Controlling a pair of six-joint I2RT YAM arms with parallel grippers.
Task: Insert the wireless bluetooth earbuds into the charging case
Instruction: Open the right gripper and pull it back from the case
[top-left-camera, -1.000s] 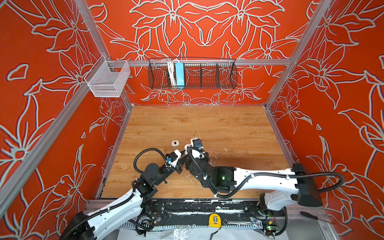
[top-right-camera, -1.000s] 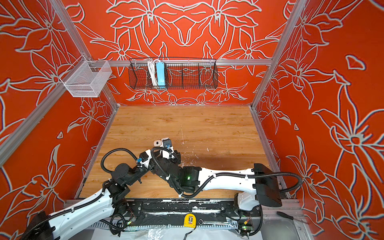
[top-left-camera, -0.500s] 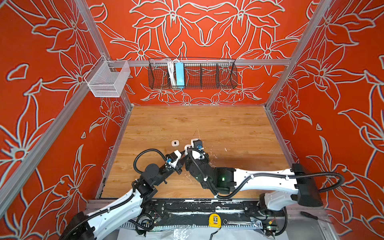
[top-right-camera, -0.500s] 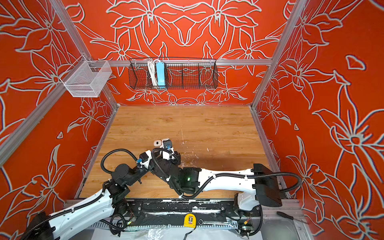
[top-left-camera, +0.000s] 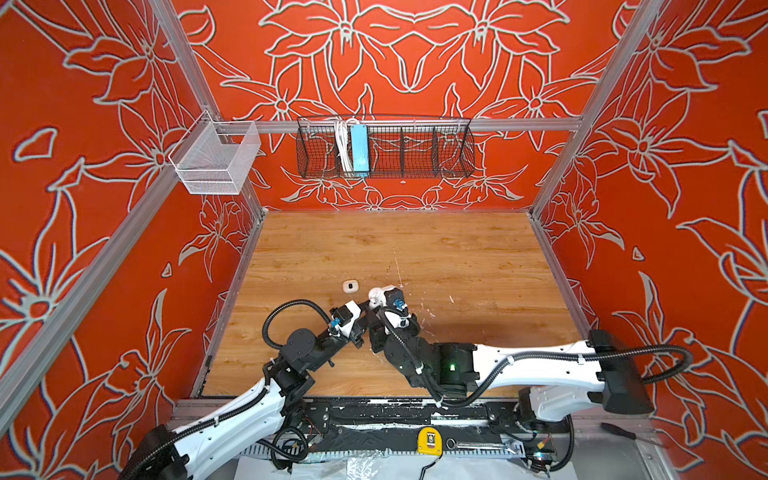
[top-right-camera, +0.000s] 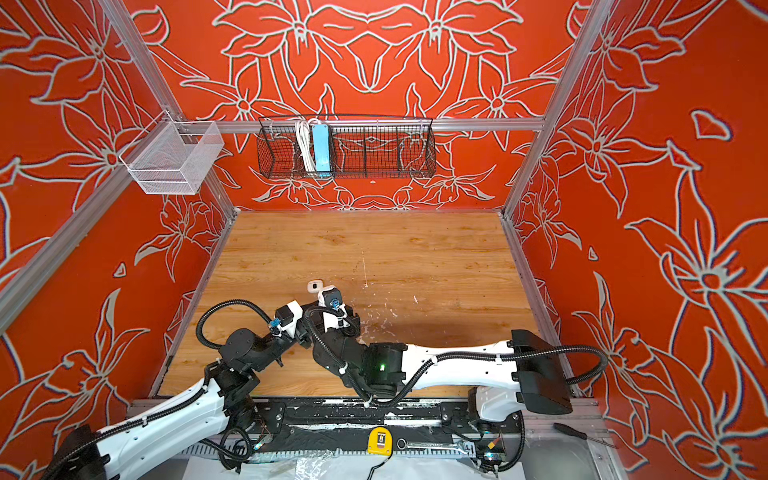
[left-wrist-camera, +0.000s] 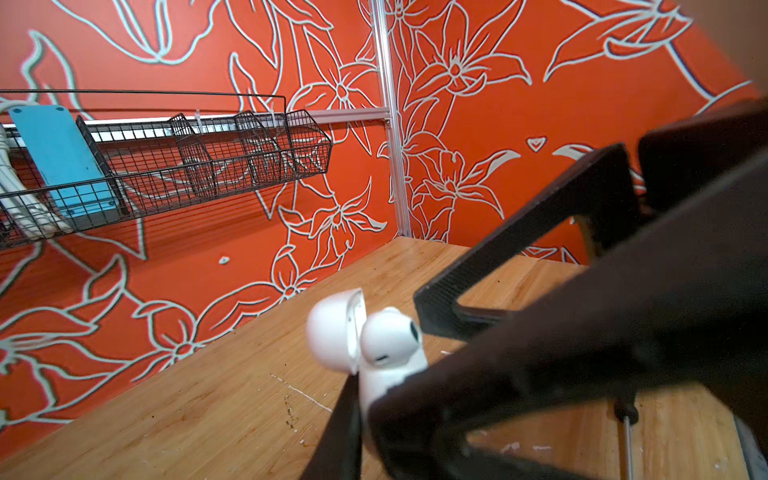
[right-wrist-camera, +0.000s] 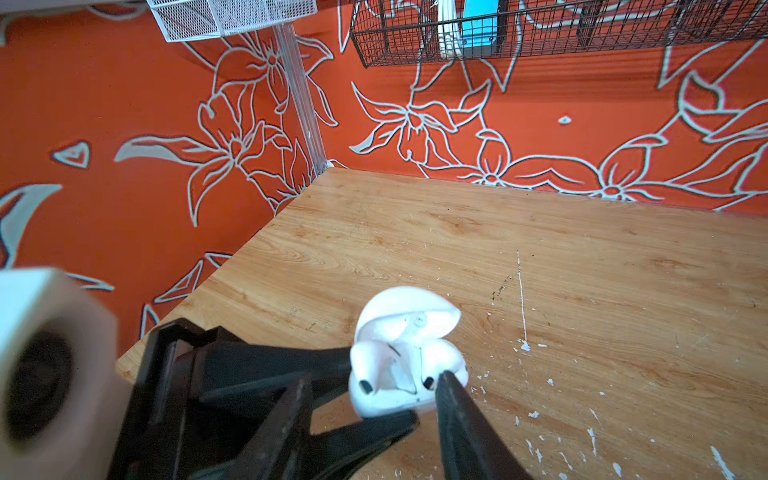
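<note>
The charging case (right-wrist-camera: 395, 390) is held just above the wooden table, its lid (right-wrist-camera: 409, 307) hinged up. Two white earbuds sit in its wells, one (right-wrist-camera: 368, 365) beside the other (right-wrist-camera: 440, 357), dark tips facing out. My left gripper (left-wrist-camera: 365, 399) is shut on the case's lower body; an earbud (left-wrist-camera: 390, 336) and the raised lid (left-wrist-camera: 332, 328) show above its fingers. My right gripper (right-wrist-camera: 374, 376) is open, its fingers either side of the case front. One fingertip (right-wrist-camera: 444, 380) is at the right-hand earbud; the other stands apart. In a top view the case (top-left-camera: 376, 296) shows where both arms meet.
A white rounded-square box with a dark oval mark (top-left-camera: 350, 285) lies on the table just beyond the grippers. White flecks (top-left-camera: 424, 316) dot the wood. On the back wall hangs a black wire basket (top-left-camera: 384, 147), and on the left wall a white mesh basket (top-left-camera: 216, 160). Red walls enclose three sides.
My right gripper's jaws have parted from shut to open at the case. Both arms have stayed almost where they were, and the left grip is unchanged.
</note>
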